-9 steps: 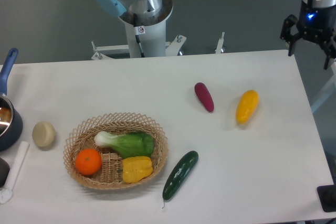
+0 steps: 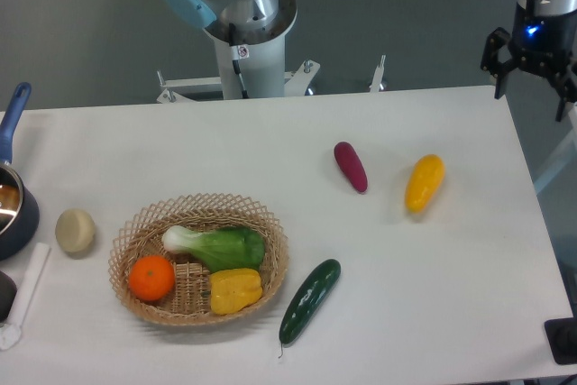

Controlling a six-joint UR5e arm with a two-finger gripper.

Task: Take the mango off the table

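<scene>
Cucumber (image 2: 309,300) sits lowest, next to the basket (image 2: 270,263). Further up the white surface (image 2: 451,295), right of center, the mango (image 2: 424,183) lies just beside the purple vegetable (image 2: 351,167). The gripper (image 2: 532,96) hangs upper right with jaws spread wide, holding nothing.

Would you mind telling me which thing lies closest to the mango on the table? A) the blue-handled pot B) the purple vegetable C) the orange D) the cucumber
B: the purple vegetable lies just to the left of the mango on the bare white table, apart from it, while the cucumber is further off beside the basket, the orange sits in the basket, and the pot is at the far left edge.
</scene>
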